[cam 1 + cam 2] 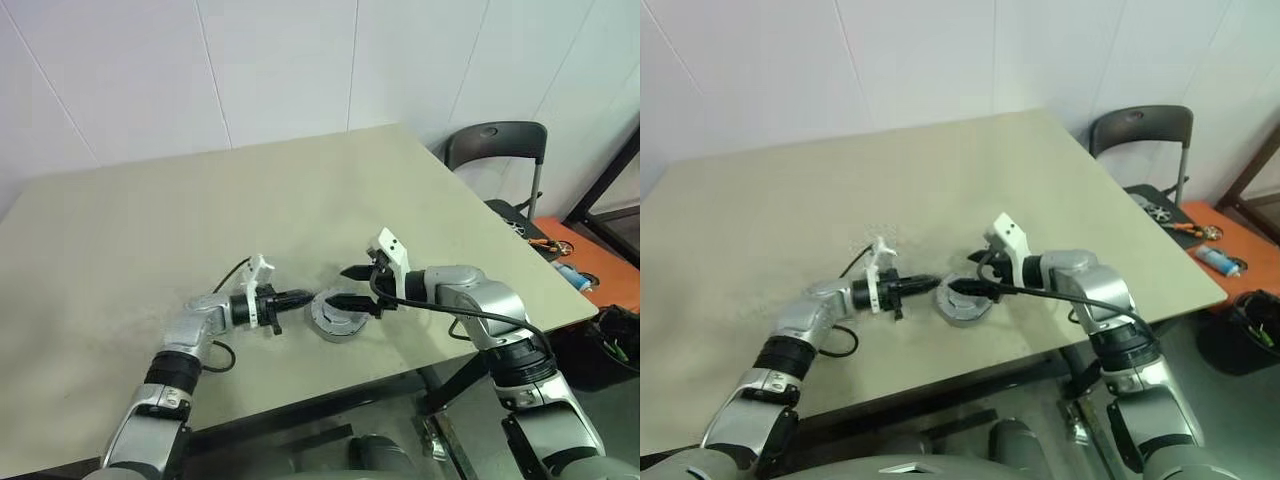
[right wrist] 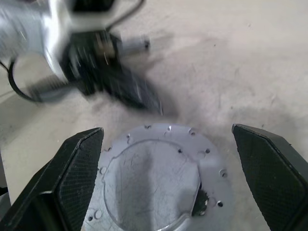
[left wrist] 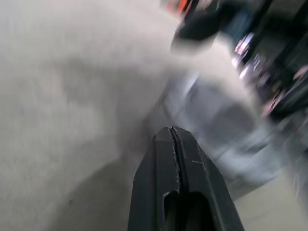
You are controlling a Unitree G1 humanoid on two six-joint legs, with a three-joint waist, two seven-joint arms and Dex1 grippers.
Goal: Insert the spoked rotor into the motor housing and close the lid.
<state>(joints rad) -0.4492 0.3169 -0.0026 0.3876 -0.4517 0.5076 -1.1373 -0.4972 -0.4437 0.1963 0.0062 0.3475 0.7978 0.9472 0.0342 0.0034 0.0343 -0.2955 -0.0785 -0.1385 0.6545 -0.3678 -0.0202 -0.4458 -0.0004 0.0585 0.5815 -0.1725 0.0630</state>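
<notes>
The motor housing (image 1: 335, 320) sits near the table's front edge, a round silver cup. A round silver lid (image 2: 154, 178) with small holes around its rim lies on top of it, with a dark gap at one edge. The spoked rotor is hidden from view. My right gripper (image 1: 347, 286) hovers just over the housing, open wide, one finger on each side of the lid in the right wrist view. My left gripper (image 1: 303, 297) is shut on nothing, pointing at the housing from its left and a little apart from it; it is blurred in the right wrist view.
The beige table (image 1: 200, 220) stretches far back and left. A dark chair (image 1: 495, 150) stands past the table's right corner, with tools (image 1: 565, 255) lying on a low orange surface beside it. A black cable (image 1: 222, 357) loops beside my left forearm.
</notes>
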